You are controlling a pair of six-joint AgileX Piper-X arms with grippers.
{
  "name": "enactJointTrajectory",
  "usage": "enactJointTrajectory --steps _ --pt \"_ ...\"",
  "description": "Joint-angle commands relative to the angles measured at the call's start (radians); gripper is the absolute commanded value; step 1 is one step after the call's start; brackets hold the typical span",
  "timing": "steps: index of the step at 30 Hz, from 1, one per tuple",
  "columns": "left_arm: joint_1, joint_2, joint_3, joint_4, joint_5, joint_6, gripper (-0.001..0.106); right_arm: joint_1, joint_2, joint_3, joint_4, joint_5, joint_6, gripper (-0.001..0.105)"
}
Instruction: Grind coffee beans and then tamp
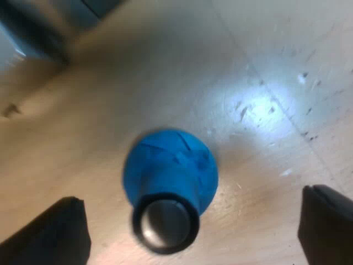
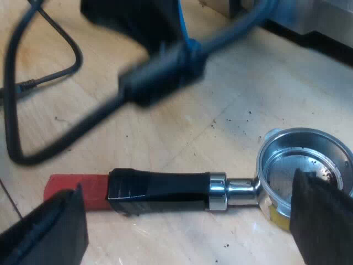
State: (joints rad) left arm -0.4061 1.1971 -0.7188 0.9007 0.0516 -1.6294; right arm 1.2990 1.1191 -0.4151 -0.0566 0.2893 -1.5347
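A blue tamper (image 1: 168, 165) rests on the pale wooden table (image 1: 265, 66), its round metal face ringed in black turned toward the camera. My left gripper (image 1: 193, 221) hovers over it, open, one finger (image 1: 52, 234) on either side and neither touching it. The metal holder lies flat on the table: a red end (image 2: 74, 187), a dark handle (image 2: 160, 192) and a metal basket (image 2: 300, 160) holding only a few dark specks. My right gripper (image 2: 187, 207) is open above the handle, its fingers (image 2: 49, 232) wide apart and clear of it.
The espresso machine's metal base (image 2: 314, 22) stands just beyond the basket. Dark coffee crumbs (image 2: 237, 121) are scattered on the wood near the holder. A dark blurred object (image 1: 33, 27) sits at the table's edge beyond the tamper.
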Motion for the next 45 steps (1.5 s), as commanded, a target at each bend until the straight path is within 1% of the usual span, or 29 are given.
enactJointTrajectory --steps 1,3,5,6,8,9,11,12,14,15,17,18,20,22,24,25,26,27,28,29,32,33,35,36,38,41,42,44,45 --pt "-0.001 -0.059 -0.049 0.038 -0.017 -0.009 0.080 -0.004 -0.021 -0.056 0.096 -0.005 -0.010 0.076" --pt "-0.001 -0.137 -0.081 0.046 -0.020 -0.011 0.080 -0.004 -0.033 -0.091 0.187 -0.003 -0.010 0.076" --pt "-0.001 -0.220 -0.110 0.046 -0.020 -0.012 0.080 -0.004 -0.051 -0.147 0.306 0.021 -0.010 0.076" --pt "-0.001 -0.235 -0.116 0.046 -0.022 -0.012 0.080 -0.004 -0.059 -0.168 0.347 0.032 -0.010 0.076" --pt "-0.001 -0.318 -0.151 0.046 -0.038 -0.023 0.080 -0.004 -0.084 -0.230 0.451 0.048 -0.028 0.076" --pt "-0.001 -0.337 -0.160 0.046 -0.040 -0.024 0.080 -0.004 -0.089 -0.249 0.469 0.048 -0.035 0.076" --pt "-0.001 -0.396 -0.192 0.046 -0.039 -0.030 0.080 -0.015 -0.118 -0.321 0.565 0.044 -0.038 0.076" --pt "-0.001 -0.405 -0.198 0.046 -0.039 -0.033 0.080 -0.017 -0.120 -0.328 0.583 0.043 -0.039 0.076" --pt "-0.001 -0.441 -0.231 0.054 -0.039 -0.052 0.080 -0.031 -0.135 -0.373 0.636 0.043 -0.035 0.076" --pt "-0.001 -0.451 -0.250 0.065 -0.039 -0.058 0.080 -0.069 -0.162 -0.445 0.714 0.043 -0.033 0.076" --pt "0.002 -0.462 -0.297 0.079 -0.039 -0.088 0.080 -0.139 -0.195 -0.524 0.800 0.043 -0.033 0.076" --pt "0.005 -0.462 -0.309 0.079 -0.039 -0.094 0.080 -0.154 -0.200 -0.542 0.814 0.043 -0.033 0.076" --pt "0.027 -0.462 -0.343 0.078 -0.036 -0.102 0.080 -0.254 -0.233 -0.601 0.900 0.043 -0.033 0.076" --pt "0.057 -0.462 -0.361 0.078 -0.033 -0.102 0.080 -0.344 -0.262 -0.622 0.950 0.043 -0.033 0.076" --pt "0.107 -0.462 -0.373 0.082 -0.015 -0.102 0.080 -0.387 -0.276 -0.628 0.968 0.038 -0.036 0.076" --pt "0.149 -0.462 -0.374 0.082 0.009 -0.102 0.080 -0.444 -0.294 -0.629 0.986 0.019 -0.039 0.076" --pt "0.173 -0.462 -0.374 0.085 0.018 -0.102 0.080 -0.564 -0.328 -0.629 1.017 -0.032 -0.039 0.076" --pt "0.190 -0.462 -0.374 0.091 0.027 -0.102 0.080 -0.601 -0.337 -0.629 1.024 -0.042 -0.039 0.076" --pt "0.224 -0.462 -0.374 0.103 0.035 -0.100 0.080 -0.675 -0.353 -0.629 1.034 -0.067 -0.039 0.076" --pt "0.256 -0.462 -0.374 0.120 0.034 -0.095 0.080 -0.746 -0.369 -0.623 1.035 -0.090 -0.039 0.076" --pt "0.313 -0.468 -0.374 0.175 0.032 -0.079 0.080 -0.875 -0.412 -0.612 1.048 -0.102 -0.054 0.076" --pt "0.322 -0.472 -0.374 0.191 0.030 -0.076 0.080 -0.924 -0.432 -0.604 1.051 -0.101 -0.074 0.076" --pt "0.336 -0.498 -0.374 0.231 0.028 -0.076 0.080 -1.028 -0.485 -0.581 1.072 -0.101 -0.145 0.076" --pt "0.336 -0.507 -0.374 0.241 0.028 -0.076 0.080 -1.044 -0.494 -0.577 1.079 -0.104 -0.160 0.076" --pt "0.336 -0.553 -0.369 0.270 0.028 -0.074 0.080 -1.123 -0.556 -0.554 1.112 -0.130 -0.215 0.076" --pt "0.336 -0.633 -0.366 0.296 0.028 -0.074 0.080 -1.181 -0.637 -0.530 1.156 -0.154 -0.248 0.076" --pt "0.336 -0.654 -0.366 0.298 0.028 -0.074 0.080 -1.187 -0.656 -0.526 1.162 -0.154 -0.253 0.076" --pt "0.336 -0.741 -0.366 0.305 0.028 -0.074 0.080 -1.193 -0.738 -0.517 1.205 -0.155 -0.266 0.076" --pt "0.336 -0.758 -0.366 0.306 0.028 -0.074 0.080 -1.191 -0.752 -0.516 1.216 -0.155 -0.266 0.076"
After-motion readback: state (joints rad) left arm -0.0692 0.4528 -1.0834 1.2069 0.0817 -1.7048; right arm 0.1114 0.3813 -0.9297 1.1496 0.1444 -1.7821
